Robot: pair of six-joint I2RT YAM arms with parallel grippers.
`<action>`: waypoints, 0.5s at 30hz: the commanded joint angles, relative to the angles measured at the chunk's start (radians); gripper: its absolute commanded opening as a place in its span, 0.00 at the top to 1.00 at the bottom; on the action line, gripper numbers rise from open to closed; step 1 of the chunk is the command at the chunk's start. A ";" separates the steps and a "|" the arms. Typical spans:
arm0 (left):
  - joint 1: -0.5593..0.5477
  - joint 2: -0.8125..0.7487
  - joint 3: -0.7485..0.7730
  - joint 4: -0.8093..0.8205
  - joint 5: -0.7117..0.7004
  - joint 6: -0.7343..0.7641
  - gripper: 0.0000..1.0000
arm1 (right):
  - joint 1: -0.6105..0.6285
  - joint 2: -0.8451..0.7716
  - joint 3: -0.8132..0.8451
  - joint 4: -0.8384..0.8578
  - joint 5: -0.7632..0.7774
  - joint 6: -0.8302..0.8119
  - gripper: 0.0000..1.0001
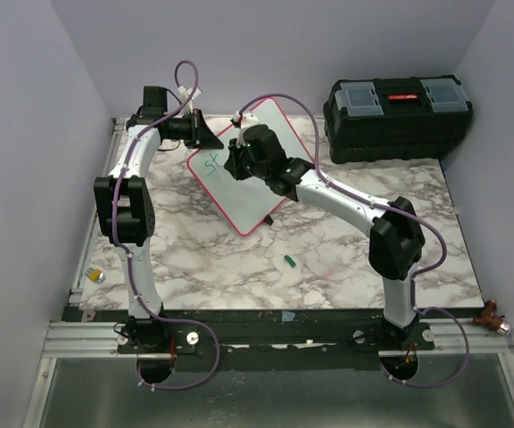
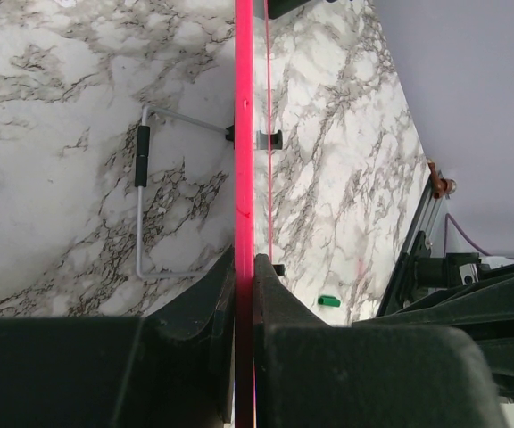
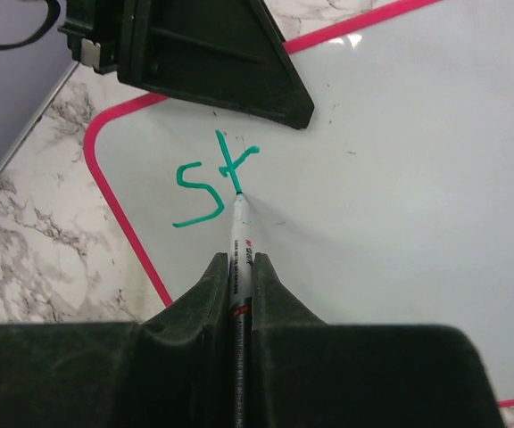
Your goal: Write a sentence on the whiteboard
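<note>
The whiteboard (image 1: 230, 192), white with a pink-red frame, stands tilted at the middle back of the marble table. Its sentence (image 3: 212, 183) consists of the green letters "St" near the board's upper left corner (image 1: 211, 163). My left gripper (image 2: 244, 263) is shut on the board's frame edge (image 2: 244, 134), at the top left corner (image 1: 205, 135). My right gripper (image 3: 240, 263) is shut on a white marker (image 3: 242, 241). The marker's green tip touches the board at the foot of the "t". In the top view the right gripper (image 1: 239, 160) hangs over the board's upper part.
A green marker cap (image 1: 288, 261) lies on the table in front of the board. A black toolbox (image 1: 398, 107) stands at the back right. A small yellow and silver object (image 1: 97, 275) sits by the left rail. The board's wire stand (image 2: 141, 205) rests behind it.
</note>
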 commanded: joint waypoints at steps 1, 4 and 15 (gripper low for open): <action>-0.023 0.001 0.013 -0.012 0.032 0.055 1.00 | 0.006 -0.039 -0.068 -0.024 0.013 0.006 0.99; -0.024 0.001 0.014 -0.012 0.033 0.054 1.00 | 0.005 -0.049 -0.087 -0.025 0.021 0.005 0.99; -0.024 0.001 0.012 -0.012 0.033 0.054 1.00 | 0.005 0.013 0.029 -0.058 0.083 -0.039 0.99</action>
